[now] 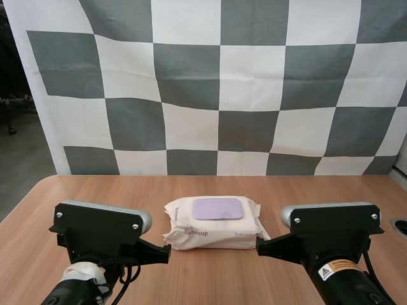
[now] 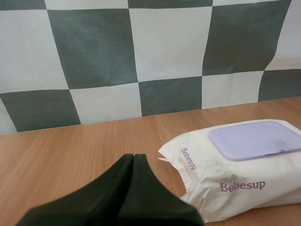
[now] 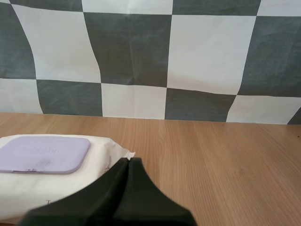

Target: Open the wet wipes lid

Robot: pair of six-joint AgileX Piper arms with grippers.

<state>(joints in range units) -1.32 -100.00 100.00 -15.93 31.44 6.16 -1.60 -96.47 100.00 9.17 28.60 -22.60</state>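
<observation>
A cream pack of wet wipes (image 1: 213, 225) lies flat in the middle of the wooden table, its lilac lid (image 1: 218, 208) closed on top. In the left wrist view the pack (image 2: 240, 181) with its lid (image 2: 256, 139) sits just to the side of my left gripper (image 2: 133, 158), whose fingers lie together as one dark wedge. The right wrist view shows the pack (image 3: 56, 183) and lid (image 3: 43, 154) beside my right gripper (image 3: 129, 161), also shut on nothing. Both arms flank the pack in the high view.
The wooden table (image 1: 203, 187) stretches bare behind the pack and to both sides. A dark round fitting (image 1: 400, 227) sits at the table's right edge.
</observation>
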